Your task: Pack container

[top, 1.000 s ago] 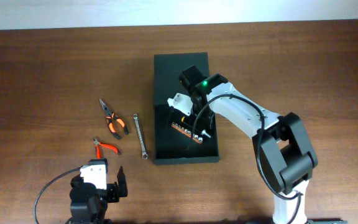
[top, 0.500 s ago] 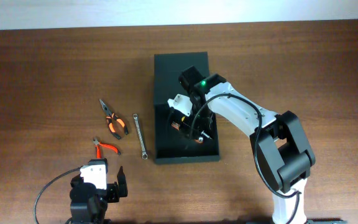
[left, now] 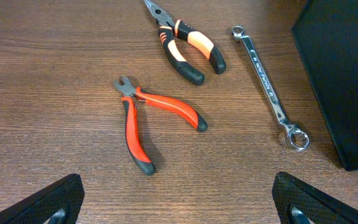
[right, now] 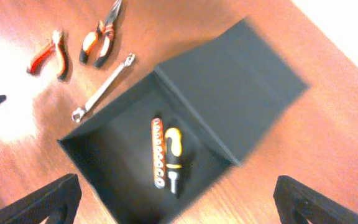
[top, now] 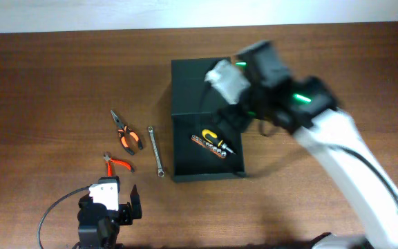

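One container (top: 188,86), a matte green-black rectangular box with its flap lid laid back, sits mid-table just right of a wrench (top: 156,150). A yellow-handled screwdriver (top: 216,140) and a bit strip (top: 204,142) lie inside. The right gripper (right: 179,208), above the box, and the left gripper (left: 179,205) both have jaws spread wide, holding nothing.

Right arm (top: 337,138) has spread its jaws and risen out of the container (top: 197,76)

A dark brown, wood-grain worktop (top: 47,83) fills the view; beyond its far edge runs a pale, evenly lit strip (top: 185,12).
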